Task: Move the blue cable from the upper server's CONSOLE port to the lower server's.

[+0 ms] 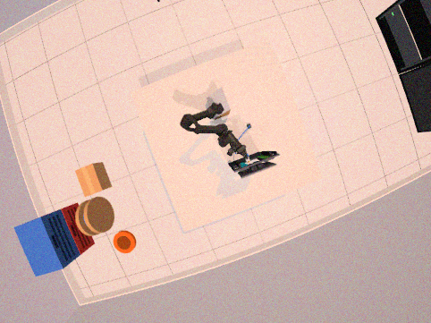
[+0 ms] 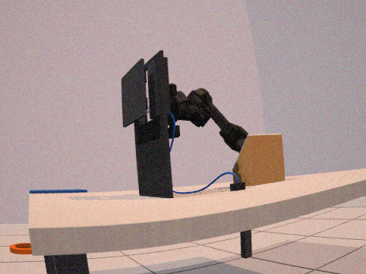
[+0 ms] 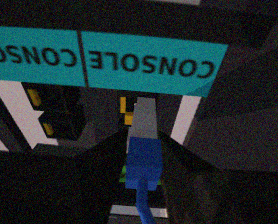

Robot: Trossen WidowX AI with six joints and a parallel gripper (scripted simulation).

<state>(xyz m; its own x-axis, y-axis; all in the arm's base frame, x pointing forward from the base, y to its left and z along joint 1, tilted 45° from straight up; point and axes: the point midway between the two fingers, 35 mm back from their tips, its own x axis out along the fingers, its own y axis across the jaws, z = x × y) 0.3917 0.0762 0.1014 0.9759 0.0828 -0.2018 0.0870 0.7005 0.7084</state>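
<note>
In the wrist view, the claw (image 3: 142, 135) is closed on the blue plug (image 3: 144, 162), its dark fingers partway together, one at either side. The plug stands upright in the lower middle of the frame, its grey front end pointing up toward a port with yellow parts (image 3: 129, 118). Whether that end is seated in the port, I cannot tell. Above it, a teal label (image 3: 152, 64) reads CONSOLE upside down; a second teal label (image 3: 37, 54) is at the upper left, over a pair of dark ports (image 3: 57, 112) edged in yellow. The cable (image 3: 143, 202) (image 2: 175, 127) runs from the plug to the bottom edge.

In the exterior view, the dark server stand (image 2: 155, 163) rises from the tabletop (image 2: 114, 212) left of centre, and the arm (image 2: 199, 106) reaches to it from the right. The cable hangs down beside the stand, then curves across to a small black block (image 2: 238, 187) near a tan box (image 2: 262, 159) right of centre.

In the top view, the arm (image 1: 206, 125) bends across the middle of the frame, its end at the dark server panels (image 1: 255, 162) just below centre.
</note>
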